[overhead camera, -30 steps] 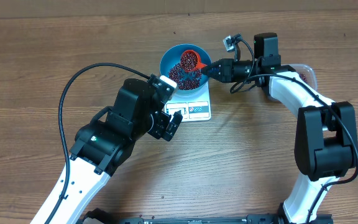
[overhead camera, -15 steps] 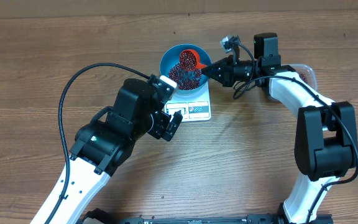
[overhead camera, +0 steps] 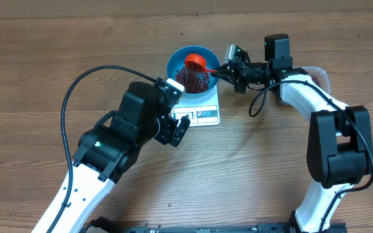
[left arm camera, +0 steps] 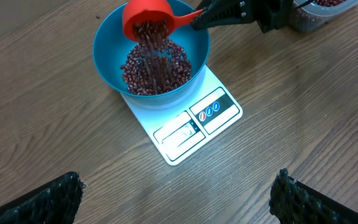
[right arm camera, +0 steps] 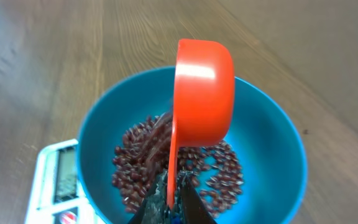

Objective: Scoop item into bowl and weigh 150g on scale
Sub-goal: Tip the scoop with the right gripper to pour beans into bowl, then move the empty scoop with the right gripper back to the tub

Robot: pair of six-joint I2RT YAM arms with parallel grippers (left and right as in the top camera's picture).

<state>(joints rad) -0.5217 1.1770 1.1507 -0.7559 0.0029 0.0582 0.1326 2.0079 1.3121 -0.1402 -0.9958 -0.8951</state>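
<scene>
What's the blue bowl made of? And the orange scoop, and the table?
The blue bowl is probably plastic: smooth, evenly coloured, with a soft sheen. The orange scoop is likely plastic too: glossy, with a bright highlight. The table looks like wood or wood-look laminate, with grain lines; I cannot tell which.

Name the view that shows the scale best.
Left wrist: the scale lies close, its display and buttons unobstructed. Overhead shows it small, partly under the bowl. Right wrist catches only a blurred corner.
</scene>
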